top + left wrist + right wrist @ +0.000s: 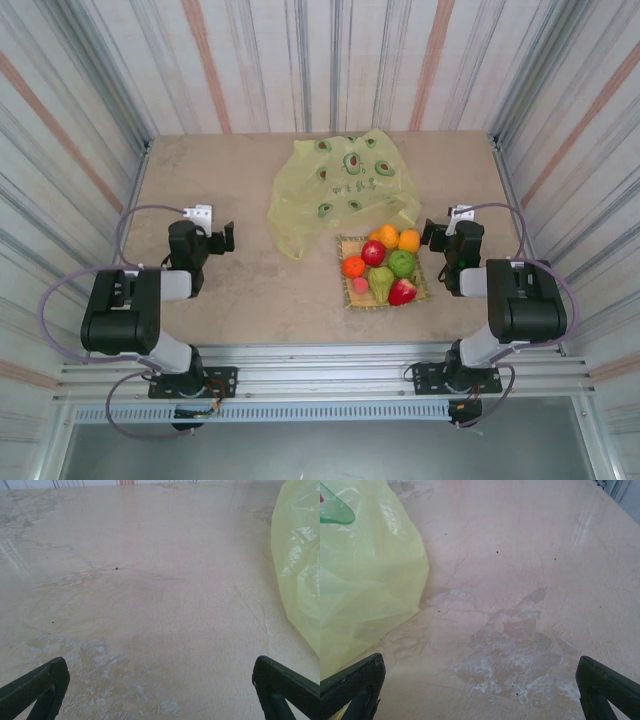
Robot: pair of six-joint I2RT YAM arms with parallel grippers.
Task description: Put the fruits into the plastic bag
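Left claw (pixel 227 238) and right claw (pixel 429 234) gape wide, empty; the bag (pixel 340 185) looks flimsy, probably best pinched at its rim

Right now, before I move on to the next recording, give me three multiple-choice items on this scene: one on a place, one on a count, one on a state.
1. The fruits lie: A. in a box B. on the woven mat C. in a bowl.
2. The oranges number: A. one B. two C. three.
3. The left gripper has its fingers: A. spread with nothing between B. shut on a spoon C. shut on a cloth.

Answers: 1 B, the top view shows them heaped on the mat; 2 C, three orange balls sit among the fruits; 3 A, the left wrist view shows bare table between the fingers.
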